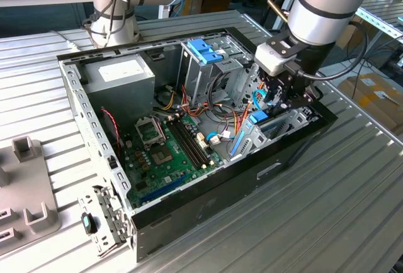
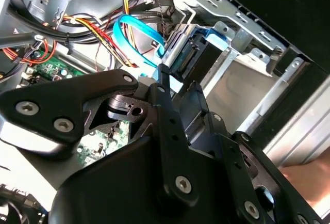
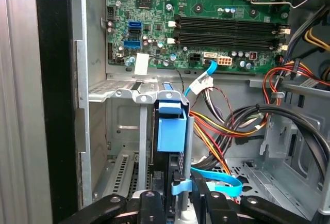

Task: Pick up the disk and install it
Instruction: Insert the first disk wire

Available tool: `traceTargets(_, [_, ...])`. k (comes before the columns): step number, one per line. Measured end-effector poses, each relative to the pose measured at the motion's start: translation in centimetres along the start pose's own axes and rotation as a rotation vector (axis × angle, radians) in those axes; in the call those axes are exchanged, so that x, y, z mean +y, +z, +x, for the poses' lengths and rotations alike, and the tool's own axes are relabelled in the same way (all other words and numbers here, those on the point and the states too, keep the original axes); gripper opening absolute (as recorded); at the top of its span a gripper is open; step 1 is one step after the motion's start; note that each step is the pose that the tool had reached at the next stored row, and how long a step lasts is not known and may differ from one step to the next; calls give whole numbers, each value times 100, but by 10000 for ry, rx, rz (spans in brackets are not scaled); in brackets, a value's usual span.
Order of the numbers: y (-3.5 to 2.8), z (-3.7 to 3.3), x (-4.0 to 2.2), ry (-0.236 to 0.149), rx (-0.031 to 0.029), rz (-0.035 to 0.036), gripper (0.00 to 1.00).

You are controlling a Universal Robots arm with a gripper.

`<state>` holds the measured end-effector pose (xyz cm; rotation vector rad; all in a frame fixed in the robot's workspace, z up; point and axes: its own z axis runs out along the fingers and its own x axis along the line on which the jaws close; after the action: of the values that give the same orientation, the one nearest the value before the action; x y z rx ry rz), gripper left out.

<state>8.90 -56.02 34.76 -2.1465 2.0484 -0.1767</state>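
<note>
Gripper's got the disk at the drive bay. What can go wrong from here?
1. The blue flat cable loops right beside the gripper and the disk; it may snag or get pinched.
2. The disk sits close against the metal bay rails; slightly tilted, it may jam.

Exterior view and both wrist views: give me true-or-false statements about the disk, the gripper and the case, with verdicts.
1. The disk stands on edge in a metal bay. True.
2. The gripper hangs outside the case. False: it is inside the case, fingers flanking the disk.
3. The case is closed. False: its open side shows the motherboard.
4. A blue bracket tops the tall cage. True.
</note>
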Motion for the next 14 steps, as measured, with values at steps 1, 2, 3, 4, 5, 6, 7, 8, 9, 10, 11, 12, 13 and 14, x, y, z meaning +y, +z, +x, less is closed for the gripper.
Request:
traceTargets(1, [-38, -1, -8, 0, 0, 0, 36])
traceTargets(2, [-76, -2, -16, 0, 1, 0, 36])
traceTargets(3, [-141, -4, -29, 0, 1, 0, 36])
traceTargets(4, [-164, -5, -34, 0, 2, 0, 36])
traceTargets(5, [-169, -5, -35, 0, 0, 0, 36])
traceTargets(6, [-173, -5, -36, 0, -2, 0, 36])
traceTargets(7, [-177, -5, -37, 0, 0, 0, 36])
traceTargets(8, [-180, -6, -38, 0, 0, 0, 36])
traceTargets(9, [-180, -6, -38, 0, -1, 0, 36])
traceTargets(10, [-181, -6, -38, 0, 0, 0, 36])
traceTargets(11, [-181, -5, -38, -1, 1, 0, 36])
traceTargets(12, [-181, -6, -38, 0, 0, 0, 36])
traceTargets(13, [-181, -6, -38, 0, -1, -13, 36])
traceTargets(14, [-182, -6, -42, 4, -1, -94, 36])
